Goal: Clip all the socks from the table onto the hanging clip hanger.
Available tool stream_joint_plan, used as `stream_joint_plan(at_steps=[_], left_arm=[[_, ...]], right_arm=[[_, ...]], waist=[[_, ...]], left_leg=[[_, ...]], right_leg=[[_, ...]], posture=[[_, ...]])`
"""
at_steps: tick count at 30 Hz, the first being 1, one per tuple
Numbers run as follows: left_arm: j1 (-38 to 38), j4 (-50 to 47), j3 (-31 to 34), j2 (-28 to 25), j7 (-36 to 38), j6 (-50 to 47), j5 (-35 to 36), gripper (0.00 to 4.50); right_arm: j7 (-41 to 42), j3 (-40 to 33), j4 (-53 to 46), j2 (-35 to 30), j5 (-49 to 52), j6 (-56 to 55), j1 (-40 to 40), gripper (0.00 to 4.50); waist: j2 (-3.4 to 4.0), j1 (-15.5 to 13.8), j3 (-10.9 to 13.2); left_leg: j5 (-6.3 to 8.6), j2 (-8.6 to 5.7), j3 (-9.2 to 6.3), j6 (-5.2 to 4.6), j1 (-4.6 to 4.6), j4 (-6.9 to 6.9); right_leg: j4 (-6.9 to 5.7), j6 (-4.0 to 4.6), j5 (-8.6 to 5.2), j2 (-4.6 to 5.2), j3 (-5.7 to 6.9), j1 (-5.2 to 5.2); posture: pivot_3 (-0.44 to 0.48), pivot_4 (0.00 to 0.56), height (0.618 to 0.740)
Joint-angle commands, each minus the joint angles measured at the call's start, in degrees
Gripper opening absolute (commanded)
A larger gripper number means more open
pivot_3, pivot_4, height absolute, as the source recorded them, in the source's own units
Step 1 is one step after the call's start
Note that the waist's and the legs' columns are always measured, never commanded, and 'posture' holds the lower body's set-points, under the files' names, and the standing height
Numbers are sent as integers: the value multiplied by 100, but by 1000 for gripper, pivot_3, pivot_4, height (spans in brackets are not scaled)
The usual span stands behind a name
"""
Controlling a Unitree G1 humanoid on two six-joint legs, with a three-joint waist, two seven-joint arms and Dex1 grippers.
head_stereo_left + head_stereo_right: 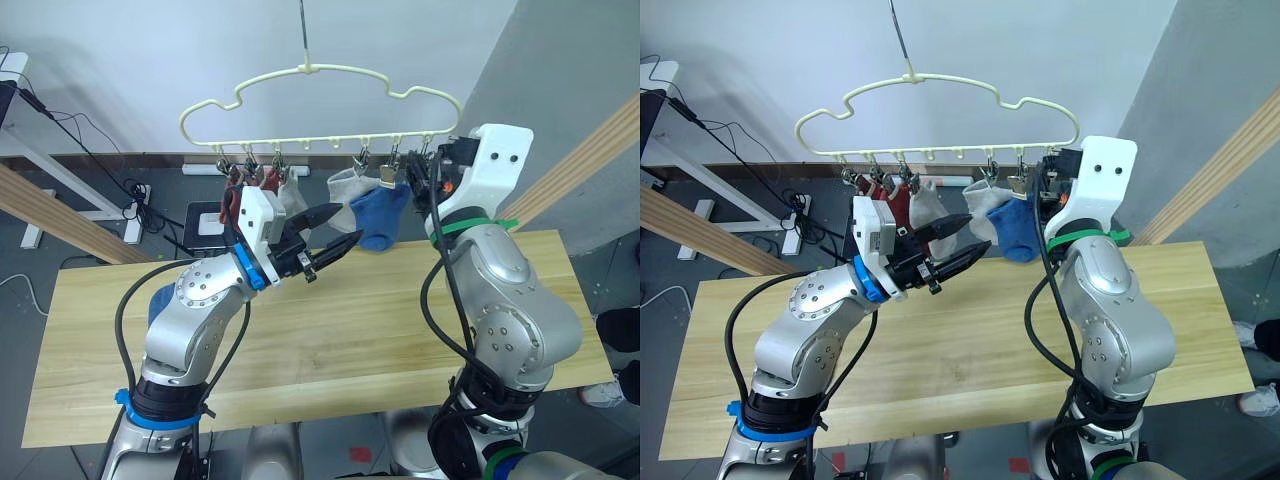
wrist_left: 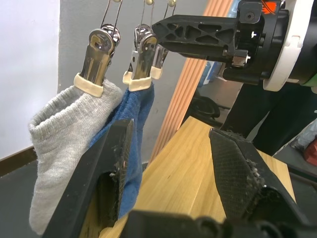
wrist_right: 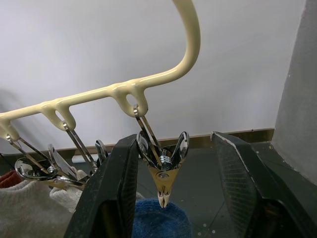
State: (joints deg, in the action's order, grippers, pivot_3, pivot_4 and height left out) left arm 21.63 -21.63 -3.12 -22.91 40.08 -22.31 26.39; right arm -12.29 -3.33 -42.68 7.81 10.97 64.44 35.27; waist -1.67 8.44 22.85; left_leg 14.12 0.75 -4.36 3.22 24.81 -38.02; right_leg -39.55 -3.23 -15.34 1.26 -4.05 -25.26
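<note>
The pale yellow clip hanger (image 1: 320, 68) hangs over the table's (image 1: 350, 340) far edge. Clipped to it from left to right are rust red socks (image 1: 232, 200), a grey sock (image 1: 292, 195), a second grey sock (image 1: 345, 185) and a blue sock (image 1: 385, 215). Another blue sock (image 1: 163, 297) lies on the table behind my left arm. My left gripper (image 1: 343, 228) is open and empty, just in front of the hanging grey and blue socks (image 2: 64, 144). Raised to the hanger's right end, my right gripper (image 3: 173, 188) is open with the last clip (image 3: 163, 183), which holds nothing, between its fingers.
Slanted wooden poles of the frame stand at the left (image 1: 60, 225) and right (image 1: 590, 150). Behind the table, cables, a power strip (image 1: 140, 195) and a dark box (image 1: 205, 225) lie on the floor. A shoe (image 1: 600, 393) shows at the table's right end.
</note>
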Motion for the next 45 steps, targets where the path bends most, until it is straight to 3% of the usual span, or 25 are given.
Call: stream_joint_plan(at_steps=[1, 3, 5, 10, 12, 18, 23, 26, 30, 33, 38, 45], left_arm=[[-35, -196, -34, 16, 14, 34, 50, 2707], [-38, -196, -32, 20, 11, 30, 52, 2707], [-43, -192, -35, 24, 16, 33, 52, 2707], [-75, -186, -37, 53, -5, 57, 39, 2707], [-132, -195, -45, 66, -44, 99, -22, 2707], [-442, -331, -60, 75, -221, 196, -190, 2707], [-1247, -462, 162, 26, -699, 433, -638, 2707], [-1938, -563, 627, 99, -1240, 387, -780, 3220], [-2565, -528, 1322, 308, -2205, 292, -1178, 4423], [-2852, -340, 1922, 507, -2917, -85, -1336, 4466], [-3058, 77, 2631, 623, -3150, -588, -952, 4466], [-2873, 846, 3071, 654, -3346, -952, -744, 4466]], right_arm=[[-74, -24, -319, 483, 187, -104, 19, 2364], [-117, -21, -329, 469, 240, -107, 9, 2364], [-147, -20, -339, 451, 293, -123, 2, 1993], [-191, -22, -360, 414, 392, -154, -6, 409], [-209, -23, -359, 374, 445, -171, -7, 8], [-219, -40, -347, 290, 506, -221, -10, 8], [-161, -35, -313, 191, 514, -269, 1, 8], [-104, -31, -269, 107, 501, -308, 12, 0], [-52, -54, -244, 64, 495, -322, -5, 0], [-12, -49, -214, 48, 484, -326, -15, 0], [52, -49, -178, 21, 483, -310, 5, 0], [107, -34, -158, 12, 484, -278, 1, 0]], waist=[[0, 1, 0], [0, 2, 0], [0, 3, 0], [0, 9, 0], [0, 11, 0], [0, 25, 0], [1, 64, 0], [1, 95, 0], [1, 92, 0], [-1, 98, -1], [-1, 85, -1], [-1, 87, -1]], left_leg=[[0, 0, 0, 0, 0, 0], [0, 0, 0, 0, 0, 1], [0, 0, -1, 0, 0, 1], [0, 0, -1, 0, 0, 1], [0, 0, -1, 0, 0, 1], [0, 1, -1, 0, 0, 1], [0, 2, 0, -1, 0, 5], [0, 6, -5, -1, 0, 6], [0, 4, -11, -1, 0, 5], [0, 3, -13, -2, 0, 4], [0, 5, -7, -2, 0, 6], [0, 4, -4, -2, 0, 6]], right_leg=[[0, 0, 0, 0, 0, 0], [0, 0, 0, 0, 1, 0], [0, 0, 0, 0, 1, 0], [1, 0, 0, 0, 1, 0], [1, 0, 0, 0, 1, 0], [2, 0, 0, 0, 1, 0], [6, 0, 0, 1, -3, 0], [6, 0, 0, 1, -3, -1], [3, 2, 1, 3, -2, -2], [8, 2, 2, 4, -6, -1], [8, 2, 2, 0, 3, -3], [10, 1, 1, 1, 4, -2]], posture=[[-263, 373, 740], [-263, 373, 740], [-266, 373, 740], [-268, 373, 740], [-268, 372, 740], [-269, 373, 740], [-268, 375, 740], [-265, 378, 740], [-256, 382, 740], [-256, 382, 740], [-251, 386, 740], [-250, 387, 740]])
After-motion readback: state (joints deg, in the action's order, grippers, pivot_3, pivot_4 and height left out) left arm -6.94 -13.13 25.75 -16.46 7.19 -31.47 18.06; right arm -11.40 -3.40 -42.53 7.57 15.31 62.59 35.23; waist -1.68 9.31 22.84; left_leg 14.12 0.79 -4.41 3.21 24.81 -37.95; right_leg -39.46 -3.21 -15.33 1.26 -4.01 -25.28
